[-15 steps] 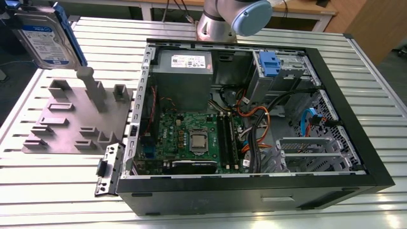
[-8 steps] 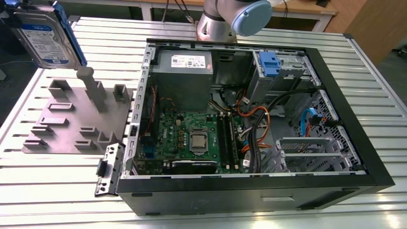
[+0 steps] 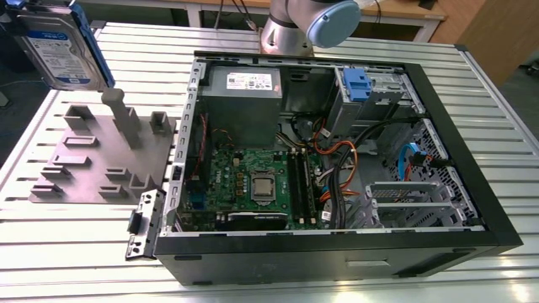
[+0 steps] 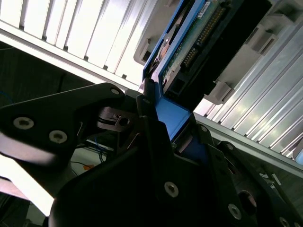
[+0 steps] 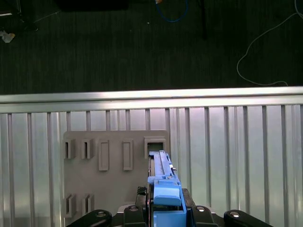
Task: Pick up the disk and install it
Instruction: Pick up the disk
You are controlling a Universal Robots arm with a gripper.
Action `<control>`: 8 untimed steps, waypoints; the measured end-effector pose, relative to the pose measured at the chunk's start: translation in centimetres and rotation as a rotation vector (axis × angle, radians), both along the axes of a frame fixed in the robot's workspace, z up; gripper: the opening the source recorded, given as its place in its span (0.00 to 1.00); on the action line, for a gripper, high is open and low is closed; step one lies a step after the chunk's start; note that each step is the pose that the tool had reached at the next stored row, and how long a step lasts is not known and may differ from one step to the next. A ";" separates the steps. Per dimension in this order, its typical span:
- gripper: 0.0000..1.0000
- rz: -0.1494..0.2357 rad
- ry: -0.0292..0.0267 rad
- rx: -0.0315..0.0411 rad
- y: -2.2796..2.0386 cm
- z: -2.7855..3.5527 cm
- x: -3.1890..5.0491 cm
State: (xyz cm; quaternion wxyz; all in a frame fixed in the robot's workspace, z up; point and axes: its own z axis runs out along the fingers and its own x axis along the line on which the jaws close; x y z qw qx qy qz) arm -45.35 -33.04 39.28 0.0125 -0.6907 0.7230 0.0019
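Your claw (image 4: 174, 124) is clamped on the disk (image 3: 60, 52). It pinches the blue bracket (image 5: 165, 194) at one end, so the drive hangs upright in the air at the exterior view's left. The disk is above the grey fixture plate (image 3: 84, 158) and touches nothing but the claw. The pick-up looks done. I judge the step in hand to be the carry, with the install not yet made.

In the first wrist view the disk shows edge-on, over an empty slot (image 5: 155, 145) of the plate. The grip is on plastic, not on the metal body, so move smoothly. A jerk could let the drive swing or slip.

Take it clear of the tall post (image 3: 126, 123) on the plate. Pass high over the side wall of the open computer case (image 3: 320, 259) on the desk (image 3: 505, 95). Hold the drive square, with no twist, and mind the loose cables (image 3: 337, 151) inside the case.
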 end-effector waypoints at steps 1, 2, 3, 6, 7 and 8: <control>0.37 0.000 0.0000 0.0000 0.00 0.10 0.00; 0.37 0.000 0.0000 0.0000 0.00 0.18 0.00; 0.37 0.000 0.0001 0.0000 0.00 0.20 0.00; 0.37 0.000 0.0001 -0.0001 0.00 0.27 0.00; 0.37 0.000 0.0001 0.0000 0.00 0.30 0.00; 0.37 0.000 0.0002 -0.0001 0.00 0.33 0.00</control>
